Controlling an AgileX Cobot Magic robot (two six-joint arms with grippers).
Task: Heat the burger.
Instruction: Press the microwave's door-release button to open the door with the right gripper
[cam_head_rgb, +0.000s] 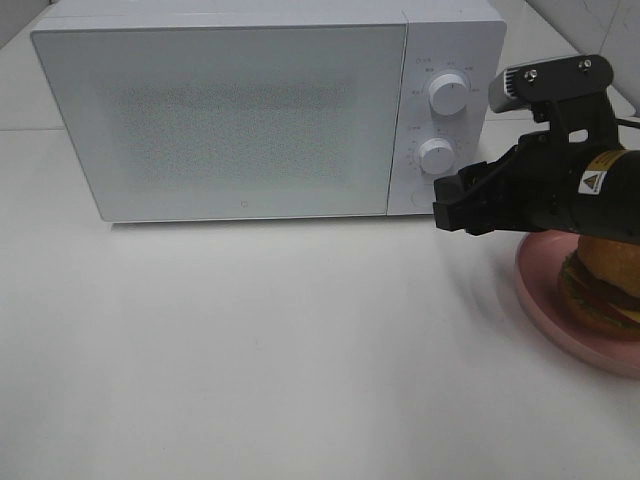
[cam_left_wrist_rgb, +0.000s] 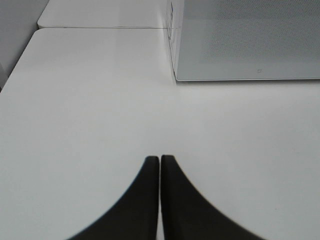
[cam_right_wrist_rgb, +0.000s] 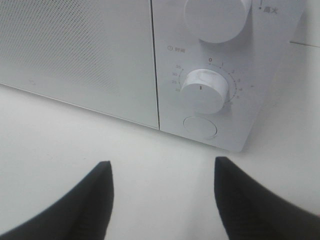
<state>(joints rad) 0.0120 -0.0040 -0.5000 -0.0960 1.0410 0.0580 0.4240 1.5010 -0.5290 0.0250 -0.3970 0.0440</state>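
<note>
While its door is closed, white boxy microwave (cam_head_rgb: 220, 110): sealed, so nothing can go in yet.
Burger: golden-bun hamburger with layered filling (cam_head_rgb: 600, 285), on round pink plate (cam_head_rgb: 535, 300) right of microwave, under your right arm.
Right gripper (cam_right_wrist_rgb: 162, 172): jaws apart, empty, facing round white button (cam_right_wrist_rgb: 200, 127) — likely the door release.
Left gripper (cam_left_wrist_rgb: 160, 165): jaws together, idle over white table (cam_left_wrist_rgb: 75, 125).
</note>
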